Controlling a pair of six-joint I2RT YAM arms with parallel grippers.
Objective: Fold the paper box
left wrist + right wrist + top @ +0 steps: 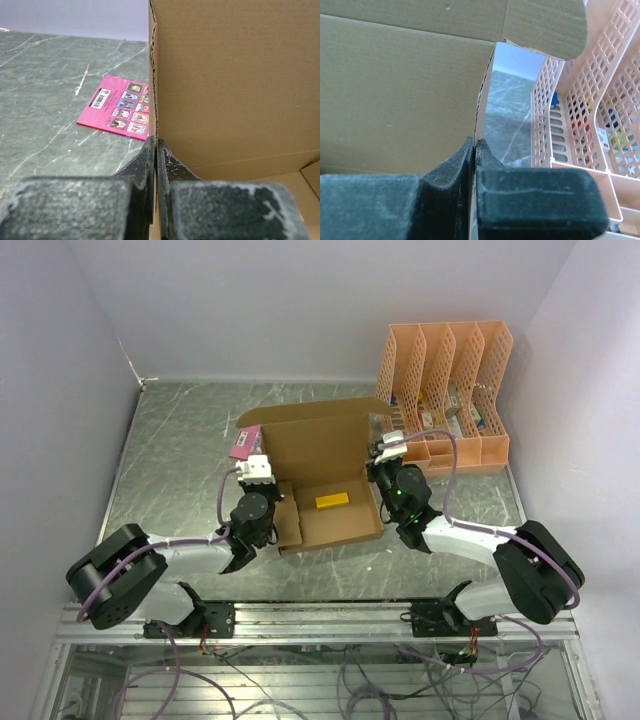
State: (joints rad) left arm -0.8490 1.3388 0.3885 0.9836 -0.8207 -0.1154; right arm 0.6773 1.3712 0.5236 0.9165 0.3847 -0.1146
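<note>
Brown cardboard paper box (325, 475) sits on table (170, 460) between both grippers, back lid upright. Left gripper (156, 149) is clenched on the box's left wall edge. Pink card (120, 107) lies flat just beyond it, to its left. Right gripper (474, 148) is clamped on the box's right wall edge. Orange organizer (580, 100) stands close on its right. Yellow block (332, 500) lies inside the box, between the grippers.
</note>
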